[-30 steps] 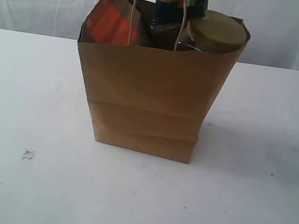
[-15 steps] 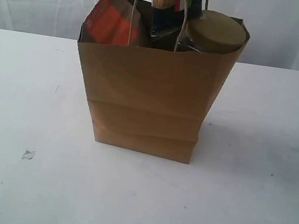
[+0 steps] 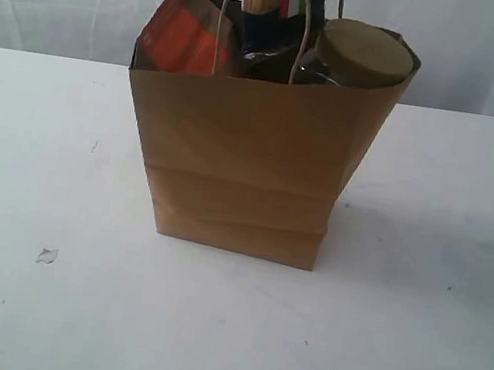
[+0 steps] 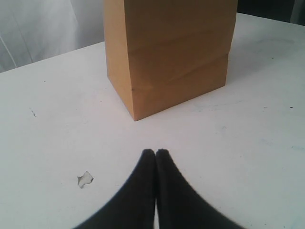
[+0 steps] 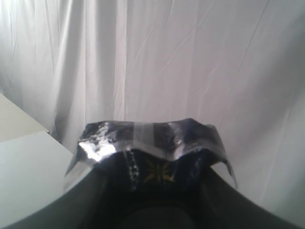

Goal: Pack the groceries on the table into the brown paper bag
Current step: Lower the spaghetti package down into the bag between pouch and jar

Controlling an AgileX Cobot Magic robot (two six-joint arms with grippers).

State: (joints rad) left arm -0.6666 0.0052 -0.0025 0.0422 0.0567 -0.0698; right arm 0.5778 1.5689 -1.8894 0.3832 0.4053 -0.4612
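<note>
Closest in, my left gripper [image 4: 156, 153] was shut tight, its 2 black fingertips pressed together with nothing between them, low over the large flat white tabletop [image 4: 248, 157]. Just beside it on the tabletop lay 1 small white crumpled scrap [image 4: 85, 179], apart from everything else.

Beyond that stood the upright brown kraft paper bag [image 4: 167, 57], its base flat on the tabletop, a crease running across its lower part. Its 2 thin twisted paper loop handles [image 3: 219, 23] rose above the open mouth.

Three groceries showed at the mouth. The brown pouch with an orange-red panel [image 3: 184, 36] leaned at the bag's left side. The tan-lidded clear jar [image 3: 359, 55] sat at the right side, its lid tilted and pressing against the bag's rim. Between those 2, the long spaghetti packet [image 3: 270, 2], dark blue with pale strands showing, stood upright in the bag, its upper part running out of the exterior view.

My right gripper [image 5: 150, 195] was closed on that packet near its top, the crinkled, shiny sealed end [image 5: 147, 138] standing up between my 2 dark fingers.

Farthest back hung a white draped cloth [image 5: 190, 57].
</note>
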